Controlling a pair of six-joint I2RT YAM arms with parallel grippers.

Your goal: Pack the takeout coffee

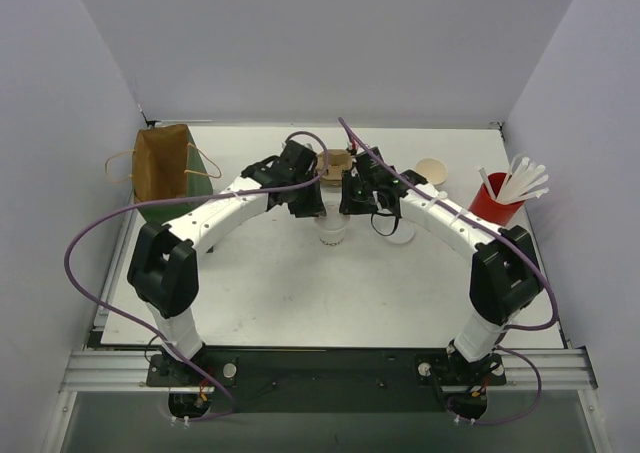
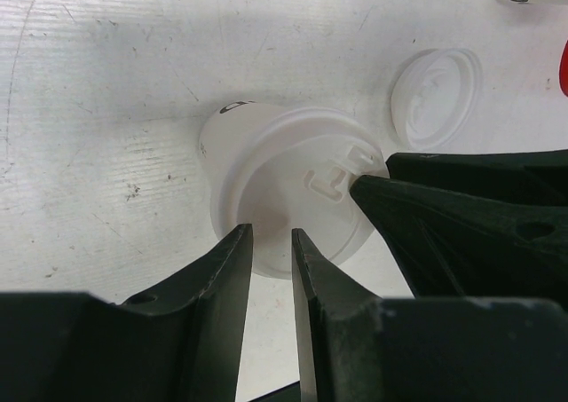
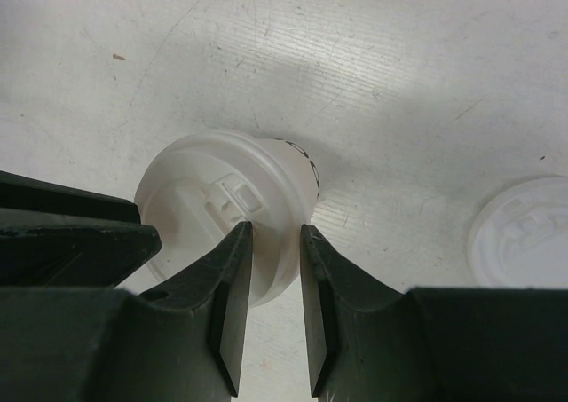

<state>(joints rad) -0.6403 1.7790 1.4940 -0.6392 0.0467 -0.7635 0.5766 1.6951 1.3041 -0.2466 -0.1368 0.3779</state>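
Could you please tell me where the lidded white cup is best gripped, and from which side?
Grip the cup on its wall just below the lid, coming in level from the side. It stands upright, and the lid's wider rim should stop it slipping; pinching the lid itself might pop it off.

Setting: a robotics lab test cell. Indicators: a white table (image 1: 300, 293) enclosed on three sides by plain blank walls (image 1: 320, 43); two arms (image 1: 215, 216) bolted to a metal rail (image 1: 330, 370) at the near edge; exposed purple cables (image 1: 75, 263); staged props, namely a paper bag (image 1: 160, 168) and a red cup (image 1: 490, 208) of straws (image 1: 525, 181).
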